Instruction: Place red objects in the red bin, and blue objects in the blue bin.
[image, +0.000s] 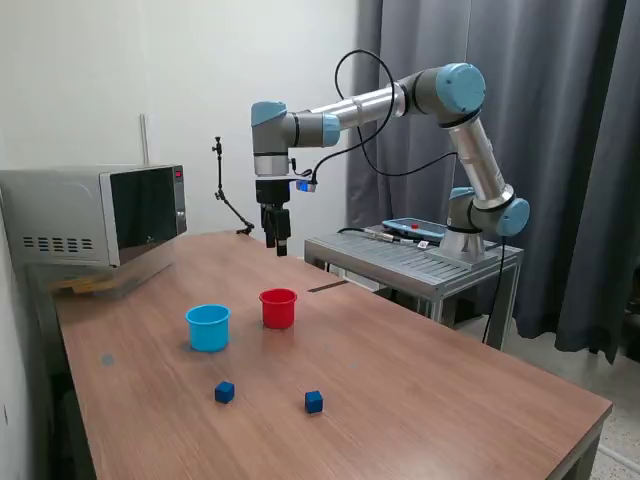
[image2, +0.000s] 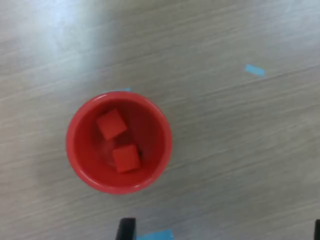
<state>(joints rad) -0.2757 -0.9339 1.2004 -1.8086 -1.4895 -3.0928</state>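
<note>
The red cup (image: 278, 308) stands on the wooden table, with the light blue cup (image: 208, 327) beside it to the exterior view's left. In the wrist view the red cup (image2: 162, 150) holds two red cubes (image2: 110, 123) (image2: 125, 158). Two dark blue cubes (image: 224, 392) (image: 314, 402) lie on the table in front of the cups. My gripper (image: 280, 242) hangs high above the red cup, pointing down. In the wrist view its fingertips (image2: 127, 229) show far apart with nothing between them, so it is open and empty.
A microwave (image: 100, 215) stands at the table's back on the exterior view's left. A thin black stand (image: 225, 190) rises behind it. The arm's base sits on a metal stand (image: 410, 260) with a pendant (image: 415, 228). Blue tape marks (image2: 254, 70) lie on the table.
</note>
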